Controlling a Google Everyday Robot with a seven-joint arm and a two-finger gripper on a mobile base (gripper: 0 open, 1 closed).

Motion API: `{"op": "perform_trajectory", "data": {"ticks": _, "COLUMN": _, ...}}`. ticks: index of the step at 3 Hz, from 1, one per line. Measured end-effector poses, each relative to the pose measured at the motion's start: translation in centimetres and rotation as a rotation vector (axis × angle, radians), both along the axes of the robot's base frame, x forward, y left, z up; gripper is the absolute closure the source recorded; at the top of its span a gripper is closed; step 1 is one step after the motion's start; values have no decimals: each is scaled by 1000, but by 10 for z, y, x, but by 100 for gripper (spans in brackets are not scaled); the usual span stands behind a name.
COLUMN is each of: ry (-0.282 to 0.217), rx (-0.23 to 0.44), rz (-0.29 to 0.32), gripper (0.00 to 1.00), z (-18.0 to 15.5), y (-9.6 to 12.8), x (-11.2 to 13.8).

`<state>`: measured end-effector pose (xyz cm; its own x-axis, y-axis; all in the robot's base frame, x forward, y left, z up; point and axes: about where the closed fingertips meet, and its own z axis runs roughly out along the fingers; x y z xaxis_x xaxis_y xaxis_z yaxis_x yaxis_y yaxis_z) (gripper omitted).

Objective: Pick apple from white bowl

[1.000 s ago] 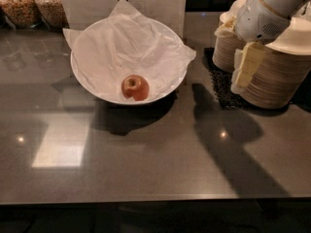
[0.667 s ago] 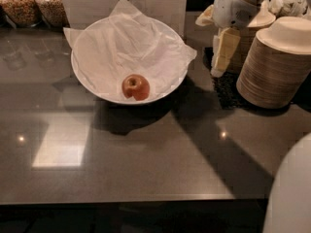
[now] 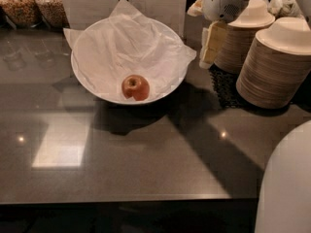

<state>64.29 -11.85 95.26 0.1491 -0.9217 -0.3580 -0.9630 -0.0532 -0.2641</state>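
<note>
The small red apple (image 3: 135, 88) with yellowish patches lies near the front of the white bowl (image 3: 85, 84), stem dimple up. The bowl is lined with crinkled white paper (image 3: 127, 38) whose corners stick out past the rim. It stands on the dark countertop, left of centre. My gripper (image 3: 212, 45) hangs at the upper right, beside the bowl's right rim and higher than it, well clear of the apple. It holds nothing.
Two tall stacks of beige disposable bowls (image 3: 274, 67) stand at the right on a black mat (image 3: 224, 89). Two glass jars of grains (image 3: 29, 4) stand at the back left. A white part of the robot (image 3: 286, 183) fills the lower right corner.
My gripper has moved left, from in front of the beige stacks toward the bowl's right rim. A white robot part has come into the lower right corner.
</note>
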Motion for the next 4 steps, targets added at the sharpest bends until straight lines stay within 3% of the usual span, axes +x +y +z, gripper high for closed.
{"op": "perform_trajectory", "data": {"ticks": 1, "ry": -25, "rx": 45, "rz": 61, "gripper": 0, "z": 29, "y": 13, "x": -4}}
{"op": "perform_trajectory", "data": {"ticks": 2, "ry": -128, "rx": 121, "rz": 147, "gripper": 0, "z": 91, "y": 45, "x": -6}}
{"op": "perform_trajectory", "data": {"ticks": 3, "ry": -208, "rx": 179, "rz": 196, "gripper": 0, "z": 134, "y": 68, "x": -9}}
{"op": "perform_trajectory", "data": {"ticks": 4, "ry": -245, "rx": 213, "rz": 220, "gripper": 0, "z": 155, "y": 81, "x": -12}}
